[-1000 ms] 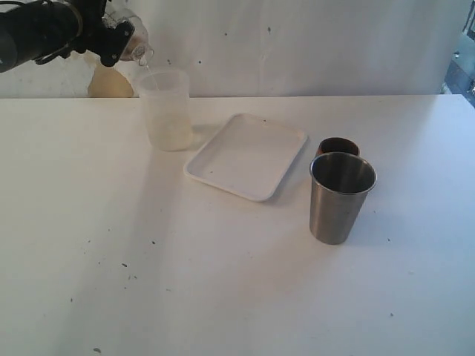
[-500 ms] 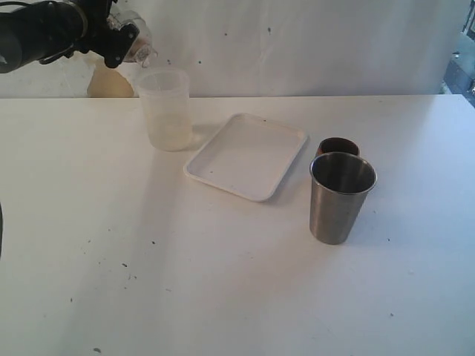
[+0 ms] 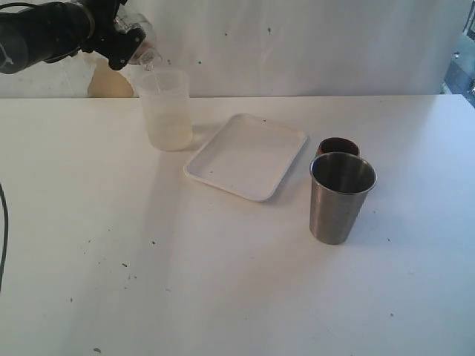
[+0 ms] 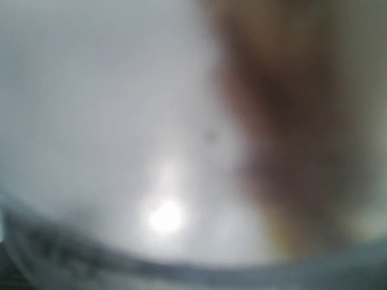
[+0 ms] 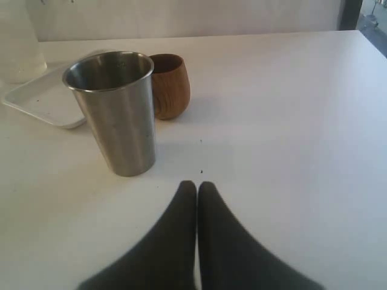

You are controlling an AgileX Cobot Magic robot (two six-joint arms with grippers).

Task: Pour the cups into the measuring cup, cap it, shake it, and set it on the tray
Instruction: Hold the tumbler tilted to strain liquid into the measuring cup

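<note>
My left gripper (image 3: 122, 35) hangs at the far left above the table, shut on a tilted clear vessel (image 3: 139, 41). It appears to be one of the cups to be poured out; its neck points down over the rim of a frosted plastic cup (image 3: 167, 111). The left wrist view is only a whitish and brown blur. The steel tumbler (image 3: 341, 196) (image 5: 115, 112) stands upright at the right, the wooden cup (image 3: 338, 146) (image 5: 170, 84) just behind it. Between them and the frosted cup lies the white tray (image 3: 245, 156) (image 5: 42, 99). My right gripper (image 5: 197, 184) is shut and empty, short of the tumbler.
The frosted cup holds a little pale liquid at its bottom. A white wall runs along the table's far edge, with a tan patch (image 3: 107, 81) behind the frosted cup. Small dark specks dot the near left of the table.
The left gripper and the tilted clear vessel have shifted slightly right, the neck closer over the frosted cup's rim. The thin stream seen a second ago no longer shows.
</note>
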